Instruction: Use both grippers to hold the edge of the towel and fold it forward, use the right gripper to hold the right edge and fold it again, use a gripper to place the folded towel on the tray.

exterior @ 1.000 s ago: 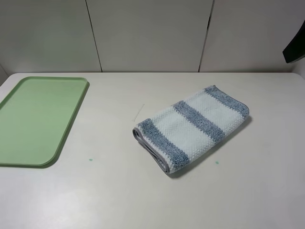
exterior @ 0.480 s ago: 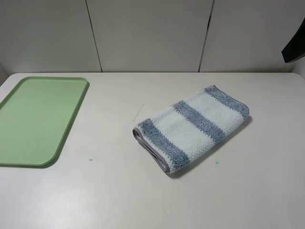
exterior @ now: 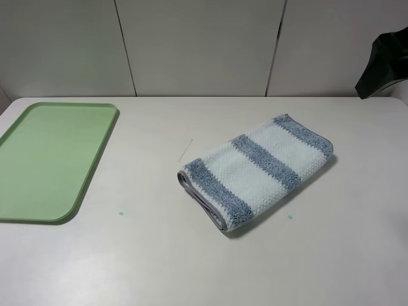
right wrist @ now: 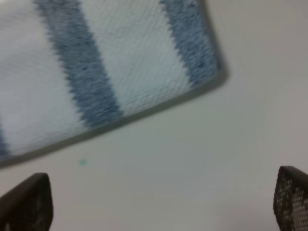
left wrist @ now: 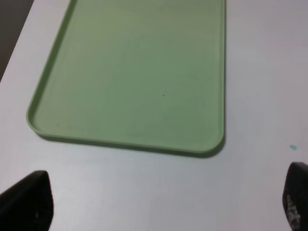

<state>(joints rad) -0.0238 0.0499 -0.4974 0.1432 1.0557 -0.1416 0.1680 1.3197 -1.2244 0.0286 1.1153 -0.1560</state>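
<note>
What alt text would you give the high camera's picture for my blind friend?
A folded towel with blue-grey and white stripes lies at an angle on a white table, right of centre. A pale-green tray sits apart from it at the left, nothing on it. A black piece of robot arm pokes in at the upper right.

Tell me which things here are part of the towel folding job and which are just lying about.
Job: towel, folded, on the table; tray, apart from it; left claw, open; right claw, open.
Lying about: teal specks on the table; thin pale streak beside the towel.
</note>
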